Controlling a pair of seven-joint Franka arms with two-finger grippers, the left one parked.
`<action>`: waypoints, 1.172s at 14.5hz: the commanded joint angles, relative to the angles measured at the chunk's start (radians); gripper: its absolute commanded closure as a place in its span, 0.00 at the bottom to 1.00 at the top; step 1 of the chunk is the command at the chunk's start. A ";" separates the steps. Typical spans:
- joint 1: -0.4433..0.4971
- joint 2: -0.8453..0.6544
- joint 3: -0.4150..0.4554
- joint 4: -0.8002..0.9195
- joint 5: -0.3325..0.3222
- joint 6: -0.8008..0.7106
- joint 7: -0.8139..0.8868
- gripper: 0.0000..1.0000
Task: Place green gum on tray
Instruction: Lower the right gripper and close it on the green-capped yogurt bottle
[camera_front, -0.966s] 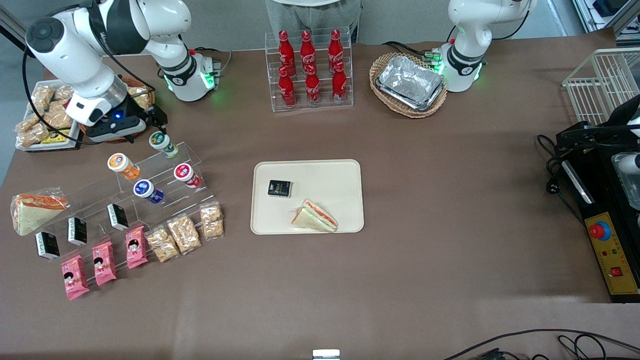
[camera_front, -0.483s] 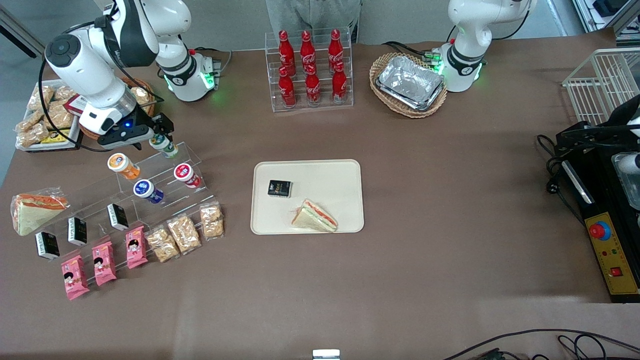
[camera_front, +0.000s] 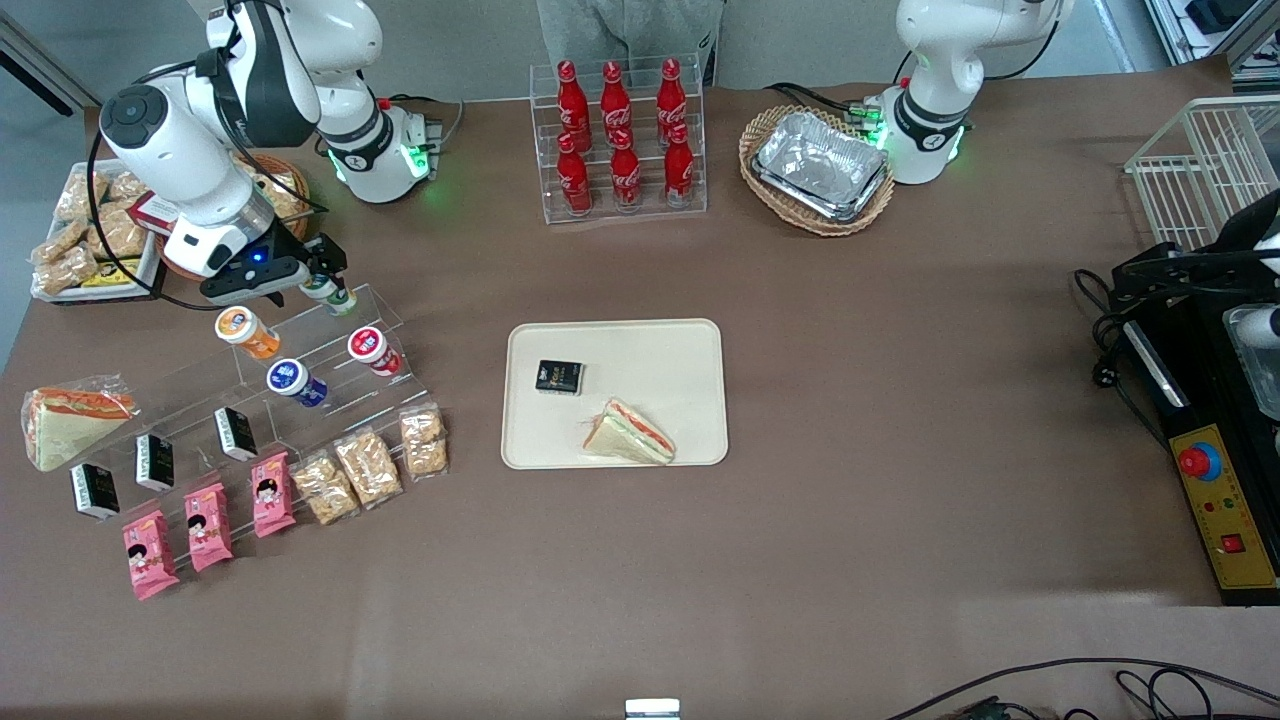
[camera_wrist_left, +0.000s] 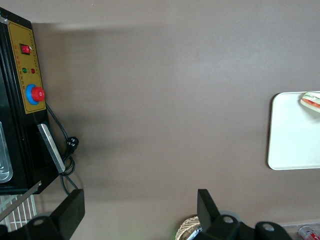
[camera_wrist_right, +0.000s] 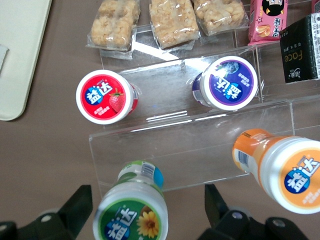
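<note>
The right arm reaches down, its gripper (camera_front: 318, 276) spread wide (2 fingers (camera_wrist_right: 75, 207) apart), wrist angled downward.

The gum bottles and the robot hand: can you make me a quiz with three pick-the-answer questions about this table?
1. Where is the hand?
A. At the green gum on the clear stand
B. Over the tray
C. By the cola bottles

2. How many gum bottles are on the stand?
A. Two
B. Four
C. Six

3. What state is the hand in?
A. Shut on the gum
B. Open, one finger on each side of the gum
C. Holding a sandwich

Answers:
1. A: the hand is at the green gum on the clear stand, away from the tray.
2. B: green, orange gum, blue gum and red gum.
3. B: the wrist view shows gaps between gum and fingers.
</note>
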 joint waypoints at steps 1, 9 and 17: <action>-0.006 -0.007 -0.001 -0.021 -0.007 0.026 -0.014 0.03; -0.007 -0.005 -0.001 -0.034 -0.006 0.028 -0.009 0.50; -0.009 0.048 -0.007 0.127 0.010 -0.130 0.018 0.52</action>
